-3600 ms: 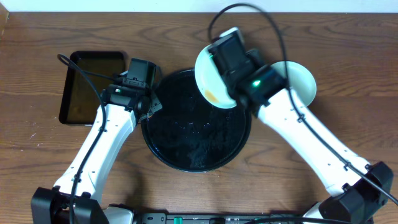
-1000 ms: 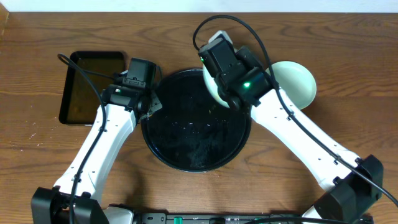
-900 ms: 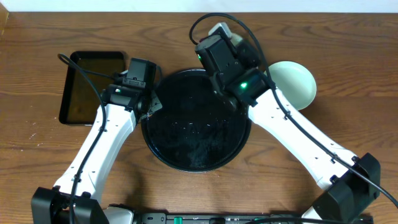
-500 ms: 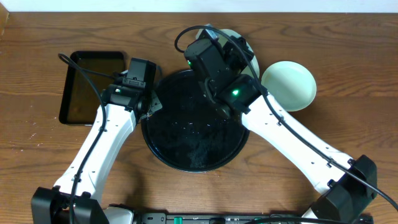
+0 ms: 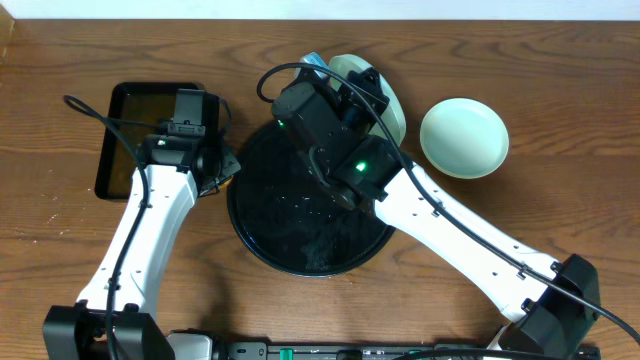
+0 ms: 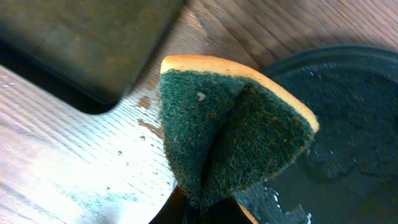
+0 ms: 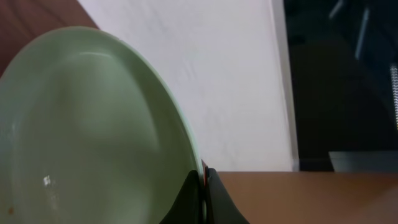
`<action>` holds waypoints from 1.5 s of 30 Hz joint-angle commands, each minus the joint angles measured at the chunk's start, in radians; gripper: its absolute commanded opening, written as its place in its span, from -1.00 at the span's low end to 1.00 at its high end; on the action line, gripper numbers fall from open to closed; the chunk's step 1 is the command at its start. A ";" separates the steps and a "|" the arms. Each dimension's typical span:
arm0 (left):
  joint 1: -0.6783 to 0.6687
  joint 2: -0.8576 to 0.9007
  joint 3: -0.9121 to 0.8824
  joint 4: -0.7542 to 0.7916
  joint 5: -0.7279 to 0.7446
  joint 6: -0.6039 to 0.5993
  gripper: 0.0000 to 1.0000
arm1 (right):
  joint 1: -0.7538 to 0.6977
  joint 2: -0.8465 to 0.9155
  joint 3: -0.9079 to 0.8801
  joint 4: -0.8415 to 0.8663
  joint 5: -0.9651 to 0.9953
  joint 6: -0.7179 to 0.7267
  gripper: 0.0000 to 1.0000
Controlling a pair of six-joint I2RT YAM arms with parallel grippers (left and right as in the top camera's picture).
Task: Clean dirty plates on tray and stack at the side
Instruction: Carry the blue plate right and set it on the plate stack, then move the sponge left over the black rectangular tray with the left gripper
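Note:
My right gripper (image 7: 203, 194) is shut on the rim of a pale greenish plate (image 7: 93, 137) and holds it tilted on edge. In the overhead view this plate (image 5: 385, 95) is above the far rim of the round black tray (image 5: 300, 250), and is partly hidden by the gripper. A mint plate (image 5: 463, 137) lies on the table to the right. My left gripper (image 6: 208, 208) is shut on a green and yellow sponge (image 6: 230, 130), at the tray's left edge (image 5: 212, 172). The tray (image 6: 354, 124) looks wet and holds no plate. A third plate is not in view.
A smaller rectangular black tray (image 5: 140, 140) lies at the far left, close to my left gripper; it also shows in the left wrist view (image 6: 74, 43). The wood by the sponge is wet with small brown specks (image 6: 146, 124). A pale wall lies beyond the table's far edge.
My right arm has swung left and back with the plate, tipping it onto its edge over the tray's far rim. My left arm has shifted left toward the rectangular tray.

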State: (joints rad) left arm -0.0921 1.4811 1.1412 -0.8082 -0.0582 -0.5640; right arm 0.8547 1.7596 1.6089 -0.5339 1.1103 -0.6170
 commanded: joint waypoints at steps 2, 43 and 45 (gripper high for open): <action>0.002 0.007 -0.008 -0.003 0.032 0.032 -0.84 | -0.027 -0.005 0.004 -0.092 -0.159 0.163 -0.98; 0.001 0.013 -0.008 0.009 0.081 0.029 -0.85 | -1.063 -0.005 -0.339 -0.073 -1.118 0.921 -0.93; 0.001 0.013 -0.008 0.008 0.081 0.029 -0.85 | -1.063 -0.005 -0.348 -0.069 -1.118 0.944 -0.83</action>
State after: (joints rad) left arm -0.0925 1.4845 1.1404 -0.8009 0.0238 -0.5449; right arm -0.2188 1.7607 1.2751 -0.6075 0.0021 0.2661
